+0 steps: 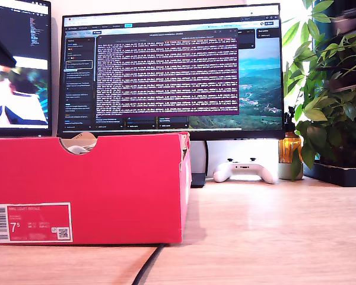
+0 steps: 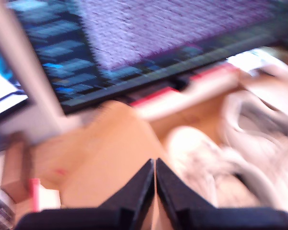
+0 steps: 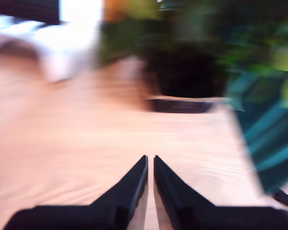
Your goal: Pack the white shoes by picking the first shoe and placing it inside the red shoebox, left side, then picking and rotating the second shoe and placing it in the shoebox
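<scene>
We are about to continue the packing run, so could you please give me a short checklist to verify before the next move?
1. My first gripper holds nothing: ok, jaws shut and bare.
2. My second gripper holds nothing: ok, jaws shut over the bare desk.
3. White shoes in the red box: partly ok; white shoe shapes lie on the brown inside, but blur hides how many.
4. Shoes lying flat and properly turned: cannot tell, too blurred.
5. Desk beside the box free of shoes: ok in the exterior view; only a controller and a cable lie there.
</scene>
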